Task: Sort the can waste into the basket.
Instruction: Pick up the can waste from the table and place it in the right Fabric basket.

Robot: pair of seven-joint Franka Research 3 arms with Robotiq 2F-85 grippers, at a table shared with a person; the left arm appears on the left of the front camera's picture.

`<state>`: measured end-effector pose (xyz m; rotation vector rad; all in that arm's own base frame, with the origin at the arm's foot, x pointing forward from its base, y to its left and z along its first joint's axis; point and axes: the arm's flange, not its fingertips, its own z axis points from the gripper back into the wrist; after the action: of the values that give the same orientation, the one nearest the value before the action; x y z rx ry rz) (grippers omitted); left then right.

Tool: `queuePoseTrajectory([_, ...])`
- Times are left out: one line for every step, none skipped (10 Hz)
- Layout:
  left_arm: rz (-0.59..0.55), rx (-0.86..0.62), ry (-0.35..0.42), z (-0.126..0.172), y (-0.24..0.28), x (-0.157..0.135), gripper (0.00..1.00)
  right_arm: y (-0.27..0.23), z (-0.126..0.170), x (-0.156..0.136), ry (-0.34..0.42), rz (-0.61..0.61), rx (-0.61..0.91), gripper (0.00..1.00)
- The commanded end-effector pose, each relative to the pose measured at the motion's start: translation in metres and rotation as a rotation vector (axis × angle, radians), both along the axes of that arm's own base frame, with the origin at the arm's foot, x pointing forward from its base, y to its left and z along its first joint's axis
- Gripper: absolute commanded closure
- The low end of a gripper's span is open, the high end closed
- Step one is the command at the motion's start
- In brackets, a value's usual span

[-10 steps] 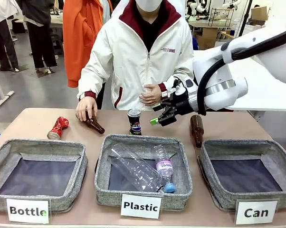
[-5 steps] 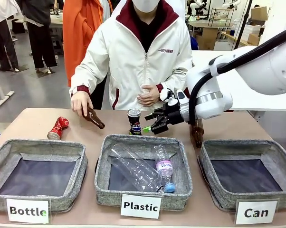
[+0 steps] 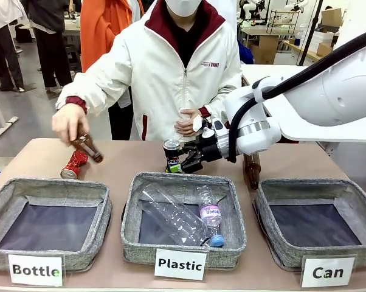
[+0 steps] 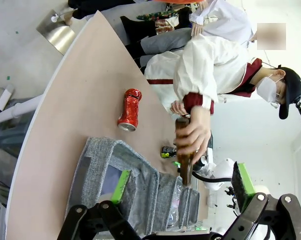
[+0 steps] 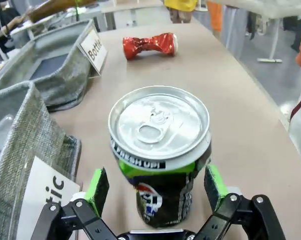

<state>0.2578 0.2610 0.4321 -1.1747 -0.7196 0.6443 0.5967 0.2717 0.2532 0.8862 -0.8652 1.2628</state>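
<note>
I counted three grey baskets on the surface [image 3: 122, 161]: the "Plastic" basket [image 3: 177, 178] in the middle, the "Bottle" basket [image 3: 49, 185] to its left, and the "Can" basket [image 3: 310, 184] to its right, dark bottom showing.

There were two cans. The dark can [image 3: 171, 155] stood upright just behind the "Plastic" basket's far rim. The crushed red can [image 3: 74, 164] lay on its side behind the "Bottle" basket, well left of the "Plastic" basket.

Two clear bottles [image 3: 171, 216] lay inside the "Plastic" basket.

There were two brown bottles. One [image 3: 89, 148] was held tilted in the person's hand [image 3: 69, 121], above the red can. The other brown bottle [image 3: 252, 169] lay behind and right of the "Plastic" basket, its base partly hidden by my right arm.

My right claw [image 5: 156, 187] was spread wide astride the dark can, with a gap showing at each green pad and nothing gripped. Open surface lay behind the can.

My left claw [image 4: 183, 185] hung wide open and empty, its base cut off by the frame's bottom edge.
</note>
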Motion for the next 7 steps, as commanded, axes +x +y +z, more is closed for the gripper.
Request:
queuePoseTrajectory([0.012, -0.027, -0.084, 0.045, 0.013, -0.03, 0.0, 0.011, -0.004, 0.015, 0.043, -0.012, 0.044, 0.0])
queuePoseTrajectory([-0.018, -0.056, -0.169, 0.087, 0.018, -0.064, 0.0, 0.016, -0.007, 0.017, 0.059, -0.021, 0.067, 0.0])
queuePoseTrajectory([-0.061, -0.064, -0.212, 0.11, 0.019, -0.085, 0.0, 0.018, -0.008, 0.02, 0.065, -0.028, 0.086, 0.0])
queuePoseTrajectory([-0.09, -0.09, -0.22, 0.118, 0.014, -0.093, 0.0, 0.018, -0.008, 0.021, 0.084, -0.01, 0.125, 0.0])
queuePoseTrajectory([-0.116, -0.149, -0.214, 0.117, 0.008, -0.092, 0.0, 0.017, -0.008, 0.021, 0.093, -0.001, 0.138, 0.49])
queuePoseTrajectory([-0.107, -0.188, -0.196, 0.113, 0.002, -0.09, 0.0, 0.015, -0.009, 0.021, 0.105, 0.004, 0.136, 0.59])
queuePoseTrajectory([-0.122, -0.209, -0.189, 0.113, -0.002, -0.09, 0.0, 0.015, -0.009, 0.02, 0.108, 0.003, 0.133, 1.0])
